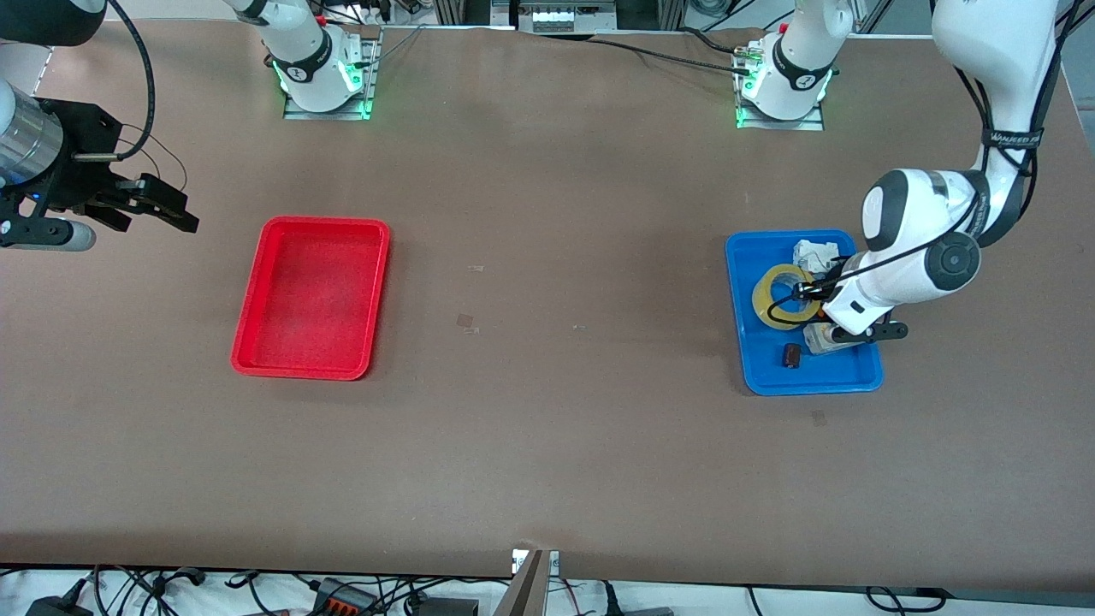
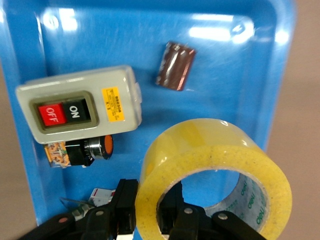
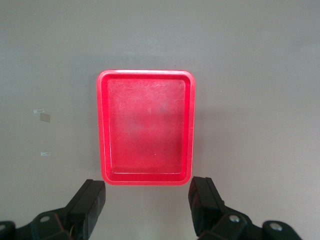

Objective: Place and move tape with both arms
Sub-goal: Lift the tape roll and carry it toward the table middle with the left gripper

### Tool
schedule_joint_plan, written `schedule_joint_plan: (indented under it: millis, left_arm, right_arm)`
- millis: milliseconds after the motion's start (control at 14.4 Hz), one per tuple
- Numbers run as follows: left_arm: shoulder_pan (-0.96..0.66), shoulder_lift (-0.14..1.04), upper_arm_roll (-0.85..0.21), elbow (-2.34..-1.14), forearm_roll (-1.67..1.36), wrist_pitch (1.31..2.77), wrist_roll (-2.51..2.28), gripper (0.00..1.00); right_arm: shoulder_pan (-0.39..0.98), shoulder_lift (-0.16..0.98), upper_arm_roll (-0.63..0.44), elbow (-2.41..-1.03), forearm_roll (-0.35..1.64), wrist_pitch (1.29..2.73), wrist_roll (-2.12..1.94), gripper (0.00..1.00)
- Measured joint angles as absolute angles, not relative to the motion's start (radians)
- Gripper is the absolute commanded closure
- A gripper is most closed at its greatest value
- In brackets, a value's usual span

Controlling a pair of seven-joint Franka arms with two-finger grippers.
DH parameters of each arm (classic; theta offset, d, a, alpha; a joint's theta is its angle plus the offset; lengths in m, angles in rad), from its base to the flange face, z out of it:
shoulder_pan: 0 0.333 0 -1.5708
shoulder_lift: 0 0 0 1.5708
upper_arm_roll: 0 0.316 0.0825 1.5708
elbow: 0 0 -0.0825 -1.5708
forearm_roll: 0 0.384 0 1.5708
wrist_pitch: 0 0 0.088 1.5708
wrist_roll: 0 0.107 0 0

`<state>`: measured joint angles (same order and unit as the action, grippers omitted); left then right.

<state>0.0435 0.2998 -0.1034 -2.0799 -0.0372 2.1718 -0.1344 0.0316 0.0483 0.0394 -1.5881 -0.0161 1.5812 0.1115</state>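
At the upper left edge of the front view the right claw (image 1: pixel 162 205) hangs in the air over the brown worktop (image 1: pixel 547 411), at the right arm's end, with that arm waiting. Its two black fingers (image 3: pixel 87 202) stand wide apart and hold nothing; the right wrist view shows the gap between them looking down on the red tray.

The red tray (image 1: pixel 248 342) lies left of centre in the front view, flat on the worktop, its floor bare.

At the right of the front view sits the blue tray (image 1: pixel 736 257), toward the left arm's end of the worktop. The tape (image 1: pixel 767 289), a yellowish roll, is in the left claw (image 1: pixel 808 295) just above that tray, being lifted out. In the left wrist view one finger (image 2: pixel 127 207) is outside the roll's wall and the other inside the hole, closed on the tape (image 2: pixel 220 155) between them.

In the tray are a grey switch box (image 2: pixel 80 107) with a red OFF and a black ON button, a small push button with an orange cap (image 2: pixel 85 150) just beside the box, and a small dark brown wrapped piece (image 2: pixel 175 66), apart from the others, which lies nearer the front camera than the roll.
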Motion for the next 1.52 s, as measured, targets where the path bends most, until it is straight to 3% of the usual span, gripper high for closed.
schedule_joint_plan:
  millis: [277,693,1525]
  left_arm:
    - [0.041,0.244,-0.214,-2.077,-0.037,2.150,-0.263,0.92]
    - [0.019,0.262,-0.446,-2.031,-0.038,2.151,-0.572,0.91]
    - [-0.390,0.681,-0.485,-1.646,0.101,2.159,-1.038,0.89]
  right_arm:
    - [0.032,0.049,0.039,-1.588,-0.016,1.582,0.111,0.02]
    - [0.031,0.053,0.039,-1.588,-0.015,1.583,0.111,0.02]
    - [0.030,0.066,0.039,-1.589,-0.015,1.587,0.111,0.02]
